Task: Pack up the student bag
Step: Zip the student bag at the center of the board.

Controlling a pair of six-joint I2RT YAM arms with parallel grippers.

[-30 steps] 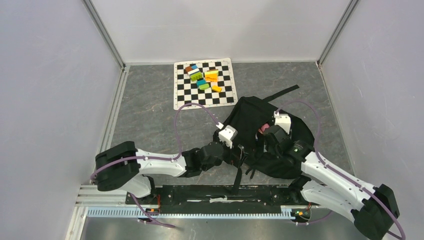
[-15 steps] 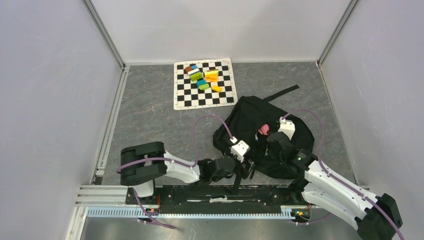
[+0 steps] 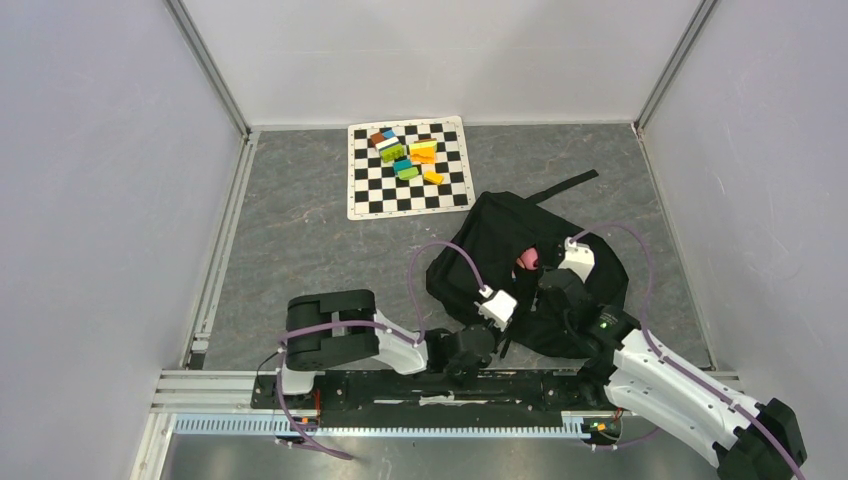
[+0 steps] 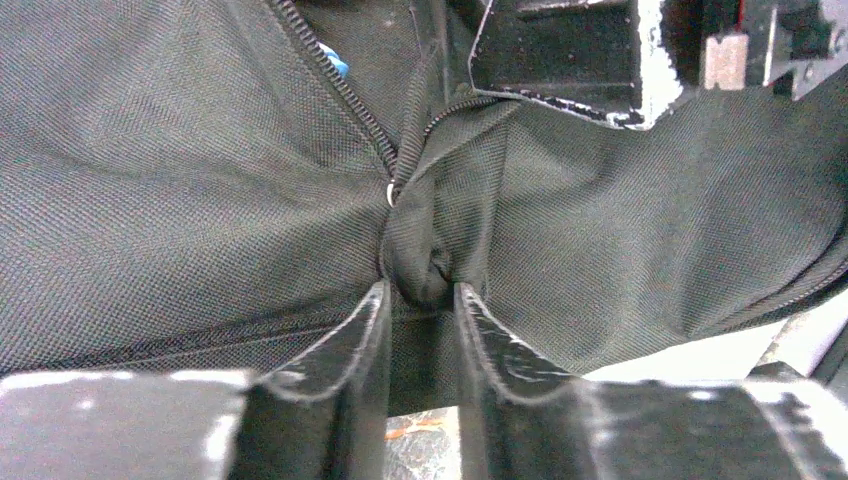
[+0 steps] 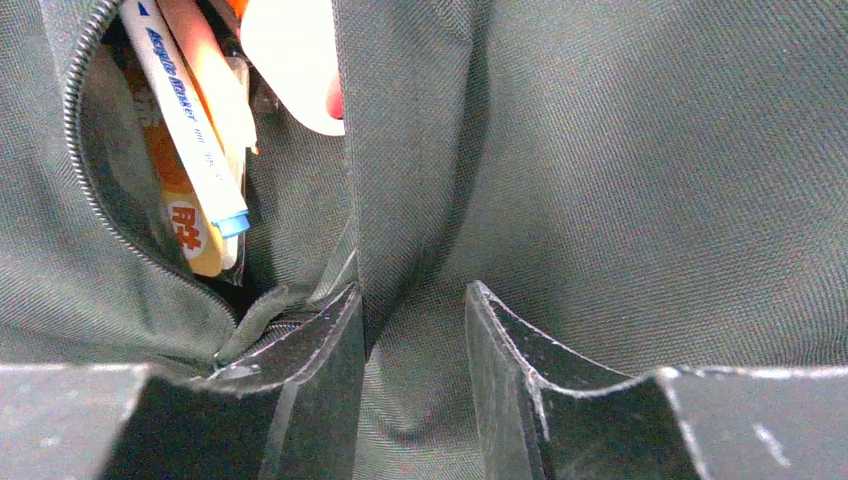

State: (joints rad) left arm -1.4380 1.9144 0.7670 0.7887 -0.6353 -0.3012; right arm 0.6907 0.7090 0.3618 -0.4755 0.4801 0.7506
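The student bag (image 3: 500,225), soft black fabric, lies right of centre with its opening showing a pink item (image 3: 527,260). My left gripper (image 3: 503,338) is at the bag's near edge. In the left wrist view it (image 4: 420,295) pinches a bunched fold of the bag (image 4: 180,180) just below where the zip (image 4: 330,85) ends. My right gripper (image 3: 545,290) sits on the bag's middle. Its own view shows it (image 5: 412,295) partly open at a ridge of bag fabric (image 5: 650,180) beside the open zip pocket, where a white marker (image 5: 190,130) and an orange packet (image 5: 185,200) lie.
A black-and-white checkered mat (image 3: 390,195) with several small coloured blocks (image 3: 408,155) lies at the back. A bag strap (image 3: 563,186) trails toward the back right. A metal rail (image 3: 400,385) runs along the near edge. Grey walls close in both sides.
My left arm pulled back toward the near edge and rightward, and its jaws closed from wide open onto bag fabric. The right jaws narrowed onto the fabric ridge.
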